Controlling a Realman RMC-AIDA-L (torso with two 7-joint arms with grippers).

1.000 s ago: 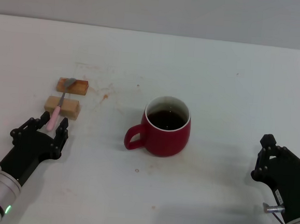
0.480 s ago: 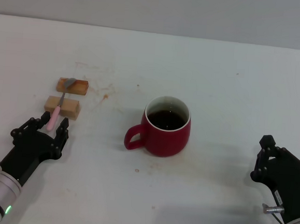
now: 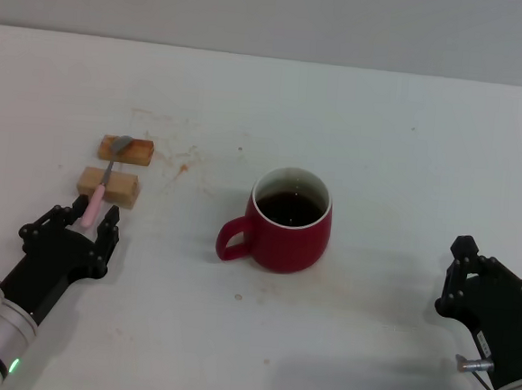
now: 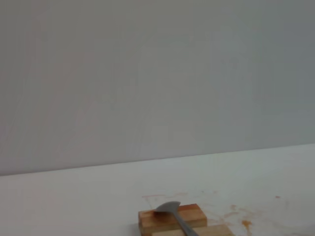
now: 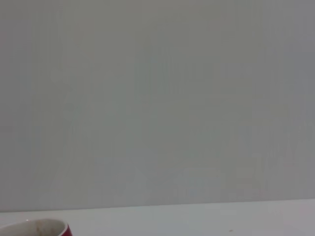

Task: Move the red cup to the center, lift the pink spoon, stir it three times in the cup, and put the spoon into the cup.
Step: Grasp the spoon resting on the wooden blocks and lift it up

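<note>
The left claw [image 3: 70,225], fingers apart, flanks one pink spoon [image 3: 101,188] lying across two wooden blocks [image 3: 108,186]; one red cup [image 3: 287,220] stands mid-table.

White table surface [image 3: 408,170] carrying one mug and two blocks.
A rounded dark-red ceramic mug [image 3: 288,221] with white rim and dark liquid stands near the middle, loop handle toward the robot's left. Well apart on the left lie two tan wooden blocks, far [image 3: 126,150] and near [image 3: 108,187], close together. Faint orange-brown stains [image 3: 184,164] mark the surface just beside the far block.
</note>
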